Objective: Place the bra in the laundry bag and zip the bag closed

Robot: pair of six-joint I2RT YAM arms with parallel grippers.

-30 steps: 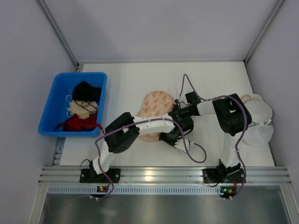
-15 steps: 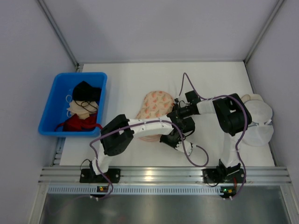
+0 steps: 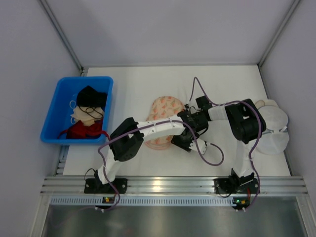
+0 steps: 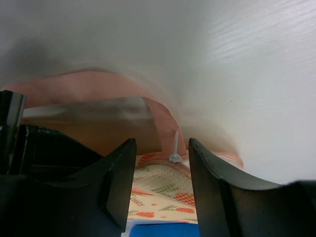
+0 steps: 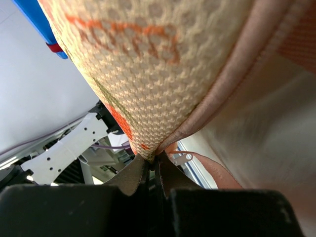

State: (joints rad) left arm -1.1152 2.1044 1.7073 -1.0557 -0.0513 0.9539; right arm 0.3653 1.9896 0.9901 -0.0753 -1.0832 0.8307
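A blue bin (image 3: 52, 112) sits at the left edge of the counter (image 3: 138, 84), holding a black garment (image 3: 90, 96), a beige one (image 3: 79, 117) and a red one (image 3: 81, 131). White round domes (image 3: 274, 119) lie far right.

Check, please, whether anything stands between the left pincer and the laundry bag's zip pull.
Nothing visible does. The open left pincer frames the small pale zip pull on the pink rim of the laundry bag, with no object between. The right pincer is shut on the bag's edge.
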